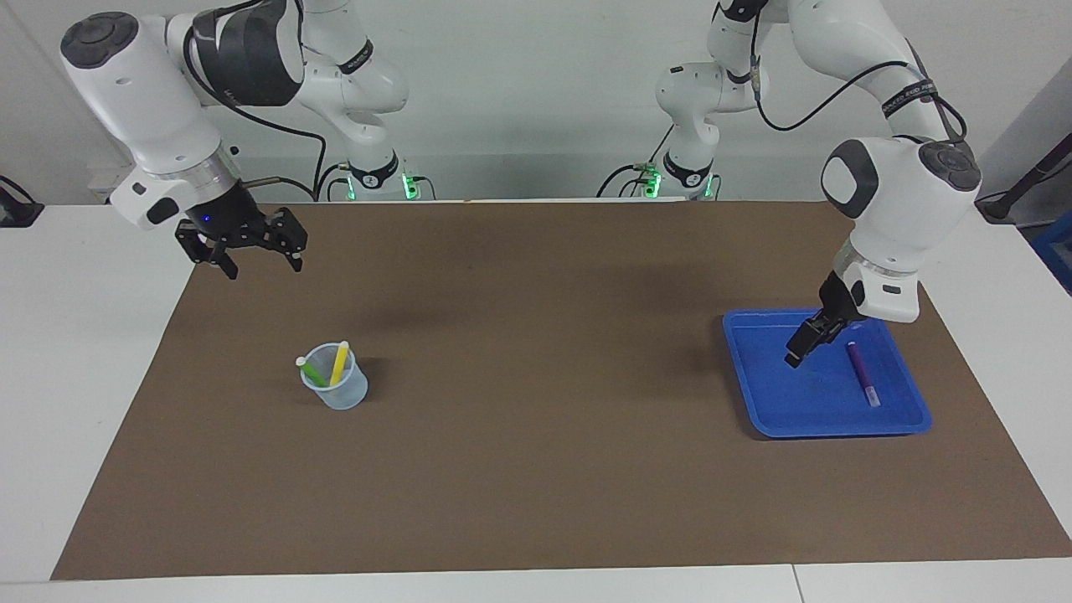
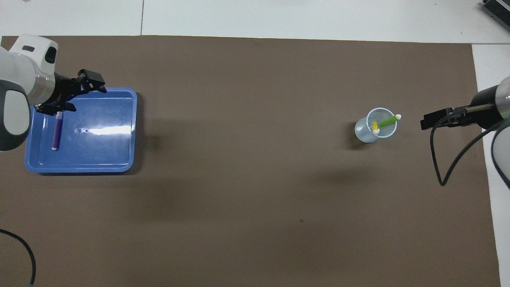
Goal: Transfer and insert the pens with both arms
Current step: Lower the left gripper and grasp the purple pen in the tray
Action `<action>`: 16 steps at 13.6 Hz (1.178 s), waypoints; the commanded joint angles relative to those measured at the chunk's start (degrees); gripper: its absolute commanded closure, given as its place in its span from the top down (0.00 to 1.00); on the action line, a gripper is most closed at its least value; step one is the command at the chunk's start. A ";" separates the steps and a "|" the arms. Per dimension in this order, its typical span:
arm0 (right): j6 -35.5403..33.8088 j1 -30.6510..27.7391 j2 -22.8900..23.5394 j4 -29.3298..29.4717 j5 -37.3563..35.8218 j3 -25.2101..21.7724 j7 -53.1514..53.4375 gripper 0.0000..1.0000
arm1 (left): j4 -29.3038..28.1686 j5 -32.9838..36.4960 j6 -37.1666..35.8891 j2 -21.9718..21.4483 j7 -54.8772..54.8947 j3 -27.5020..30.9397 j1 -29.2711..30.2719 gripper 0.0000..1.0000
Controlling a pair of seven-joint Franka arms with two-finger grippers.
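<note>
A purple pen (image 1: 862, 373) (image 2: 57, 133) lies flat in the blue tray (image 1: 837, 431) (image 2: 79, 169). My left gripper (image 1: 796, 356) (image 2: 85, 95) hangs open over the tray, beside the pen's end that is farther from the robots, holding nothing. The yellow pen (image 1: 338, 363) (image 2: 375, 127) and the green pen (image 1: 311, 368) (image 2: 388, 122) stand tilted in a clear cup (image 1: 335, 392) (image 2: 363, 133). High over the brown mat's edge, my right gripper (image 1: 264, 266) (image 2: 424, 123) is open and empty, well apart from the cup.
A brown mat (image 1: 536, 469) covers most of the white table. A black cable (image 2: 438, 159) loops down from the right wrist. The tray sits at the left arm's end of the table, the cup toward the right arm's end.
</note>
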 commanded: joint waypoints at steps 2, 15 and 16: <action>-0.81 -0.18 -0.69 -0.93 -1.35 0.65 1.32 1.00 | -0.15 7.15 -0.78 1.25 14.76 -0.35 2.55 1.00; -0.81 -0.18 -0.78 -1.10 -1.35 0.65 1.23 1.00 | 3.04 11.74 11.94 14.27 42.39 -0.35 12.03 1.00; -0.81 -0.18 -0.78 -1.10 -1.35 0.65 1.23 1.00 | 1.71 11.74 13.44 14.27 43.88 -0.35 12.66 1.00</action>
